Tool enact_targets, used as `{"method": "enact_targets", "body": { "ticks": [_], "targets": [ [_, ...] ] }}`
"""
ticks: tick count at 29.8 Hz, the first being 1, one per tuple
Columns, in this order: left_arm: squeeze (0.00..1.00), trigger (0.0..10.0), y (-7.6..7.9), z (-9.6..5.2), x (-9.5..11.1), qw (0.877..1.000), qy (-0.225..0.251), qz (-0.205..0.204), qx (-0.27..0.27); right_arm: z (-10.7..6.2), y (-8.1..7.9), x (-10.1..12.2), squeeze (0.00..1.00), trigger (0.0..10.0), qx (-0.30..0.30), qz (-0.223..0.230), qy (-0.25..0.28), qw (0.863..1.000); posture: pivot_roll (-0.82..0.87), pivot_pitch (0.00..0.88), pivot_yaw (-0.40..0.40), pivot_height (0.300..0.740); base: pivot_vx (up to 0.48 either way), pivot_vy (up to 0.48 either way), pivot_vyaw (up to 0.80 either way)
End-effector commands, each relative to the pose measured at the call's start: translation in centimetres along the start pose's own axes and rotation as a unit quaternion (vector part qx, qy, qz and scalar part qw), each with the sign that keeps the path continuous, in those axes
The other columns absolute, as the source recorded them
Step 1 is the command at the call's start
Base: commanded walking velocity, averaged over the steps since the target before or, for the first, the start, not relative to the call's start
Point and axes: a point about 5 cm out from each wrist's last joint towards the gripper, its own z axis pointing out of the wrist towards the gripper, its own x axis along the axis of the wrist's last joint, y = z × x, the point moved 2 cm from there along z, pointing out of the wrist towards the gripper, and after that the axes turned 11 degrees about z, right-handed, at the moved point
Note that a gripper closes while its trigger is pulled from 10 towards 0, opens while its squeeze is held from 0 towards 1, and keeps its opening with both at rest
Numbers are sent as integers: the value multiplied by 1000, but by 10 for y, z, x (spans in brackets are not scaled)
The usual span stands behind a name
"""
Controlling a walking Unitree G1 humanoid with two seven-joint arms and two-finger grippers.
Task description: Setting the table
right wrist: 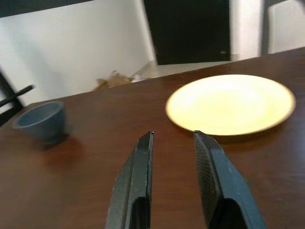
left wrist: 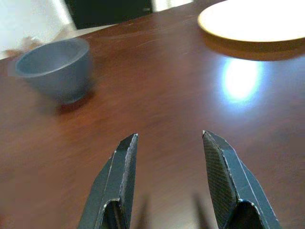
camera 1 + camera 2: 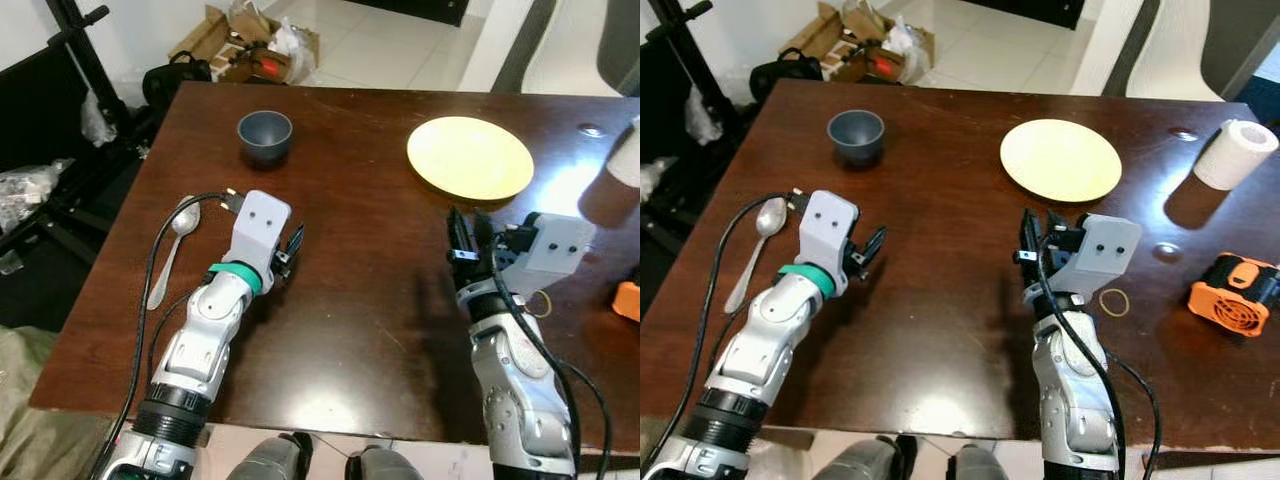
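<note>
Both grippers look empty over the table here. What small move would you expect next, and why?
Probably the right gripper eases forward to the yellow plate: its fingers are open, empty, aimed at the near rim just ahead. The left gripper, also open, hovers over bare table between the spoon and the grey bowl, committed to neither.

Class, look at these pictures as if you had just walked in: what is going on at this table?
A robot stands at a dark wooden table, setting it, and holds nothing. Its left tool hovers open beside a spoon at the table's left edge. Its right tool hovers open just short of a yellow plate. A grey bowl stands at the far left. A paper roll, a rubber band and an orange gadget lie on the right.
</note>
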Motion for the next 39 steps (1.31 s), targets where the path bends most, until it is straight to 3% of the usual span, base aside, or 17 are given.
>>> {"method": "enact_targets", "body": {
  "ticks": [1,11,20,39],
  "targets": [
    [0,10000,2,0,-3,1000,-7,2,-5,-2,4,-1,0,10000,-12,4,-3,1000,-49,0,61,740,0,0,0],
    [0,10000,4,4,0,1000,-1,9,-6,-2,4,0,0,10000,-15,2,0,1000,-50,0,64,740,0,0,0],
    [0,10000,2,8,-1,1000,-11,4,3,-2,2,-2,0,10000,-12,5,-1,1000,-49,0,65,740,179,-345,0],
    [0,10000,0,10,-6,999,-33,-14,10,-2,2,-2,0,10000,-12,4,-2,1000,-50,0,66,740,0,0,0]
  ]
}}
